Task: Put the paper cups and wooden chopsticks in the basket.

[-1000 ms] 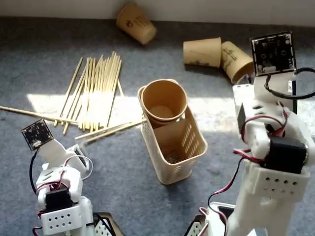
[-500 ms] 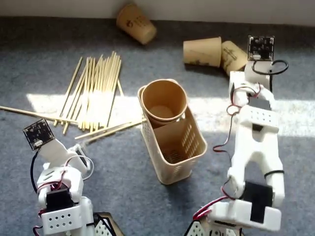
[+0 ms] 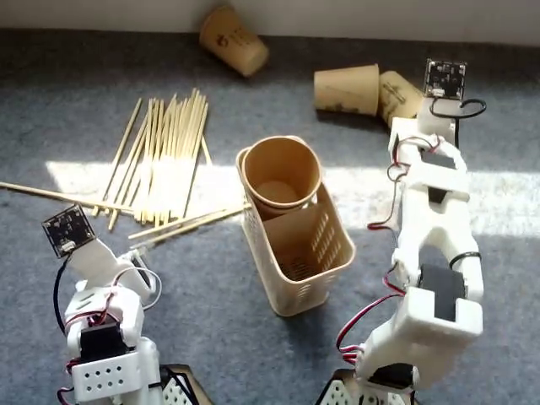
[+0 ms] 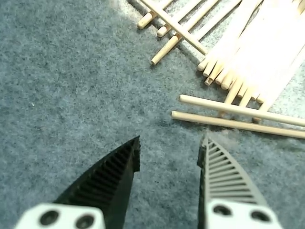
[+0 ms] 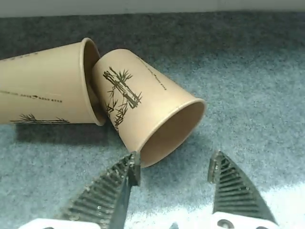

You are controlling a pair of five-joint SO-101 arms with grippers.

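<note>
High view, biggest things first: what do we have?
— We see a grey carpeted surface [image 3: 211, 337] with both arms on it. The right arm [image 3: 434, 219] stretches far across it, and the left arm [image 3: 101, 329] is folded low at the near edge.

And the basket?
— The cream slotted basket [image 3: 316, 253] stands between the arms. An upright paper cup [image 3: 281, 173] sits in its far end.

Where are the chopsticks?
— We find the wooden chopsticks [image 3: 164, 152] fanned in a loose pile on the surface on the left arm's side of the basket. A few strays angle toward the basket's wall.

The other cups?
— All three lie on their sides outside the basket. A lone paper cup [image 3: 234, 40] is at the far edge. A tipped paper cup [image 3: 395, 94] and its neighbour cup [image 3: 348, 89] lie just beyond the right arm.

What do the wrist views add?
— In the right wrist view, the tipped paper cup's [image 5: 147, 112] base touches the neighbour cup's [image 5: 45, 86] mouth. Its own mouth faces the right claw [image 5: 175, 162], which is spread wide and holds nothing. One tip is just at the cup's rim.

And the left?
— We see the left claw [image 4: 169, 143] spread too, over bare carpet and gripping nothing. The chopstick ends [image 4: 209, 62] lie near it.
</note>
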